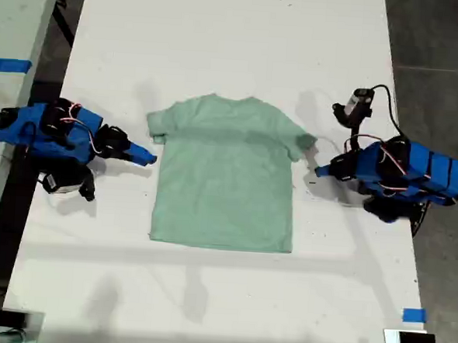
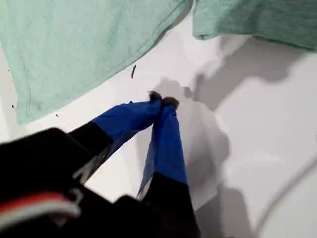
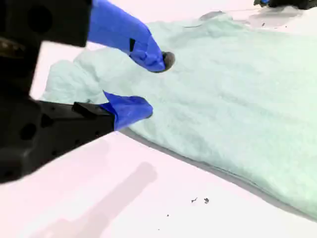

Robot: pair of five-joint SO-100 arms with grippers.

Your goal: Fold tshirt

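tshirt flat on table | my first gripper closed, empty, beside sleeve | my second gripper parted at other sleeve, not gripping

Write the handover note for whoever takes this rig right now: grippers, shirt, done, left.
My first gripper: shut, empty, tips on bare table just off the tshirt's side edge, below a sleeve.
My second gripper: open, jaws over the other sleeve, not closed on cloth.
The tshirt lies flat and spread in the middle of the white table, both sleeves out, one arm at each side in the exterior view.
Done: nothing folded.
Left: every fold; grasping a sleeve looks like the likely start.
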